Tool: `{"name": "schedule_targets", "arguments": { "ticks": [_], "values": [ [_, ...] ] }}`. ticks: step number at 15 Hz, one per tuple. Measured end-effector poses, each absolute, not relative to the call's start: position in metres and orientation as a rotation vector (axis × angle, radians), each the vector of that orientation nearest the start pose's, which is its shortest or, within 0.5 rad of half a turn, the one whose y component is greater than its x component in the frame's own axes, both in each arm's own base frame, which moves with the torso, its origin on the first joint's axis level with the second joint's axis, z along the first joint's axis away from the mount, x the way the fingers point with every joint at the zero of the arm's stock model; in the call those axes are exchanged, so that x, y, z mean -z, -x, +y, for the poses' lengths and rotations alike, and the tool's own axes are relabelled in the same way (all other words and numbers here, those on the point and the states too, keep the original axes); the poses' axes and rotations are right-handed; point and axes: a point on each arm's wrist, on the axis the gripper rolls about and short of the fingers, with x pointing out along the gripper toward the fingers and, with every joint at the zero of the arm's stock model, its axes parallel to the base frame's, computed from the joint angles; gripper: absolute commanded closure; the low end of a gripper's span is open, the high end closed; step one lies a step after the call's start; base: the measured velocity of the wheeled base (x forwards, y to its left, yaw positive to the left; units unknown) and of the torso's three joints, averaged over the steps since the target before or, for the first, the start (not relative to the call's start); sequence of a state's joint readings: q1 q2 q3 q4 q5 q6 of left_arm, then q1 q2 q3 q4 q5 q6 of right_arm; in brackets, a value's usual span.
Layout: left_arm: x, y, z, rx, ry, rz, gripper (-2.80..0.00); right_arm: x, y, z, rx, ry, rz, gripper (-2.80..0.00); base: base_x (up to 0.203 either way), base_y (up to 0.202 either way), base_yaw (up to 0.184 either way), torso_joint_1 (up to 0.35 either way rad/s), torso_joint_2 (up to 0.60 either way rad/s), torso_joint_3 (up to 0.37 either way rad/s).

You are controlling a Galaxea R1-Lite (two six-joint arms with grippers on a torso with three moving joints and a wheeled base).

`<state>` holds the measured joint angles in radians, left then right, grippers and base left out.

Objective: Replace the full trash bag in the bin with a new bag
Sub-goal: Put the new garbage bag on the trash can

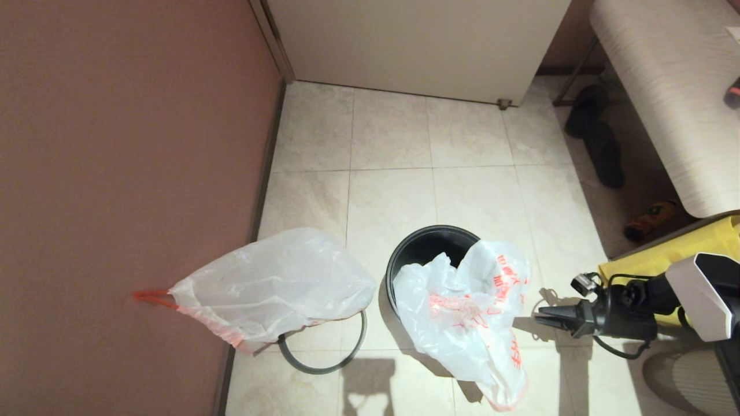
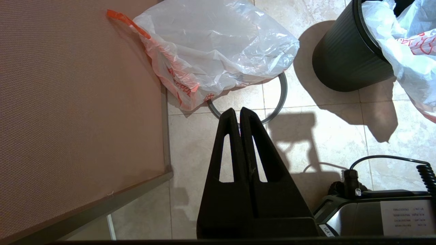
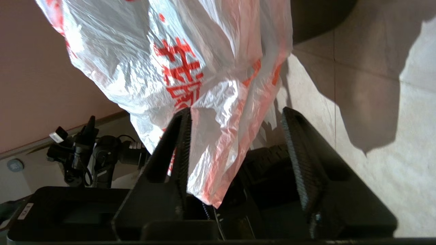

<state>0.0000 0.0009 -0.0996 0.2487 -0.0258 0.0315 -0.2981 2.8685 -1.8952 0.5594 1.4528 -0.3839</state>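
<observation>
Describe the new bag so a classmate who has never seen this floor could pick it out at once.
Find the brown wall on the left, then go right across the tiles to the round black bin. The new bag hangs over the bin's near rim and dangles clear of the floor. Unlike the plain bulgy full bag by the wall, it is limp and carries large red-orange printed characters.

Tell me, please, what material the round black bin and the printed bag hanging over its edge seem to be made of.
The bin: apparently moulded plastic with a matte finish, judging by fine vertical ribs and a dull sheen. The printed bag: thin translucent plastic film, glossy; it crumples into sharp creases and light passes through it.
</observation>
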Motion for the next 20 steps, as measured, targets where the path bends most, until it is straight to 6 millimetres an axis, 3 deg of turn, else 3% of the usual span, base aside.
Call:
{"name": "schedule_targets", "arguments": {
  "ticks": [4, 10, 19, 20],
  "values": [
    [-0.077, 0.032, -0.001, 0.028, -0.030, 0.149, 0.00, 0.113, -0.459, -0.109, -1.125, -0.883, 0.716, -2.80, 0.000, 0.000, 0.000, 0.000, 0.00, 0.000],
    [-0.077, 0.032, -0.001, 0.028, -0.030, 0.150, 0.00, 0.126, -0.472, -0.081, -1.201, -0.795, 0.687, -2.80, 0.000, 0.000, 0.000, 0.000, 0.00, 0.000],
    [-0.077, 0.032, -0.001, 0.028, -0.029, 0.149, 0.00, 0.089, -0.485, -0.070, -1.248, -0.706, 0.630, -2.80, 0.000, 0.000, 0.000, 0.000, 0.00, 0.000],
    [-0.077, 0.032, -0.001, 0.028, -0.029, 0.150, 0.00, 0.087, -0.486, -0.070, -1.249, -0.702, 0.626, 0.00, 0.000, 0.000, 0.000, 0.000, 0.00, 0.000]
  ]
}}
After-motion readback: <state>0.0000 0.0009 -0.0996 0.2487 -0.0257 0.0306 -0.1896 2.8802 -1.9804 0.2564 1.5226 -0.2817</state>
